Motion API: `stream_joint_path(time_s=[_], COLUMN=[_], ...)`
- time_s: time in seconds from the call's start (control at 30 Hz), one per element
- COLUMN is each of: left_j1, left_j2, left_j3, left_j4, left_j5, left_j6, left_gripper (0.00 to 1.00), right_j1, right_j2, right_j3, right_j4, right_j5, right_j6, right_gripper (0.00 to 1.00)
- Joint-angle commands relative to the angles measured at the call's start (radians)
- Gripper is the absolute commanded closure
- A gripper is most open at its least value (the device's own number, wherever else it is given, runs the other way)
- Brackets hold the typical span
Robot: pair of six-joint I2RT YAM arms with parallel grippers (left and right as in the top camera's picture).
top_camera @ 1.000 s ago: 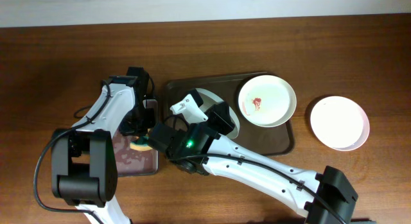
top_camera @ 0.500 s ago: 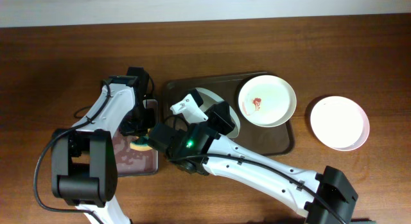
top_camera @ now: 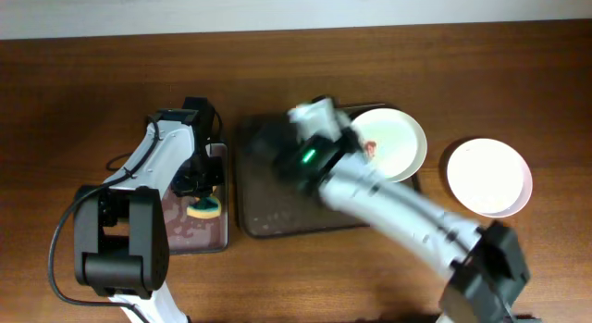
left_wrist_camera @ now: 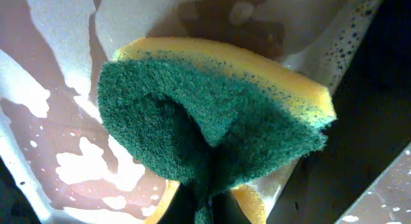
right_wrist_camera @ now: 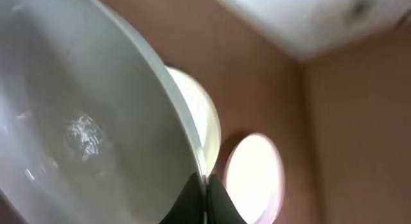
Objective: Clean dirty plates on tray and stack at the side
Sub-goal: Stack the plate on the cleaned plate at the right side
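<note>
My left gripper (top_camera: 200,193) is shut on a green-and-yellow sponge (left_wrist_camera: 212,115), held over the small tray; the sponge also shows in the overhead view (top_camera: 205,208). My right gripper (right_wrist_camera: 205,189) is shut on the rim of a white plate (right_wrist_camera: 77,121), lifted and tilted. From overhead the right gripper (top_camera: 319,115) is blurred above the brown tray (top_camera: 277,203). A dirty plate with a red smear (top_camera: 393,142) lies at the tray's right end. A plain white plate (top_camera: 488,177) lies on the table to the right of the tray.
The small black-rimmed tray (top_camera: 180,235) with a wet, foamy grey-pink inside (left_wrist_camera: 58,153) lies left of the brown tray. My right arm (top_camera: 407,212) crosses the brown tray diagonally. The left arm's base (top_camera: 120,249) is at the front left.
My right arm has swung to the right with the raised plate, moving it from over the left half of the brown tray. The left gripper and sponge have stayed over the small tray.
</note>
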Motion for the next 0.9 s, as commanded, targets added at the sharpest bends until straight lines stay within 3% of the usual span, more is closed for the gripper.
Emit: stream_joint_path(time_s=[0.0,0.07,0.23,0.47,0.63,0.87], left_j1=[0.002,0.002,0.002,0.002,0.002,0.002], left_j2=[-0.016,-0.016,-0.016,-0.016,-0.016,-0.016], left_j3=[-0.005,-0.005,-0.005,-0.005,-0.005,-0.005], left_j4=[-0.006,-0.005,-0.006,-0.014,-0.013,-0.013], left_j5=[0.008,0.008,0.008,0.008,0.008,0.008], left_j6=[0.012,0.012,0.012,0.012,0.012,0.012], left_gripper=[1.0,1.0,1.0,1.0,1.0,1.0], right_j1=[-0.258,-0.451,-0.805,-1.305,-1.507,-1.563], right_j2=[-0.047,-0.075,-0.113,-0.009,0.047,0.047], right_j3=[0.053,0.087,0.095,0.086,0.003,-0.169], right_j4=[0.001,0.005,0.03,0.052,0.065,0.098], right_j5=[-0.487,-0.773,-1.064,-1.128,-1.131,-1.106], right_j6=[-0.055,-0.188,-0.229,-0.225,-0.209,-0.208], right_gripper=[0.96,0.96,0.96,0.96,0.96,0.96])
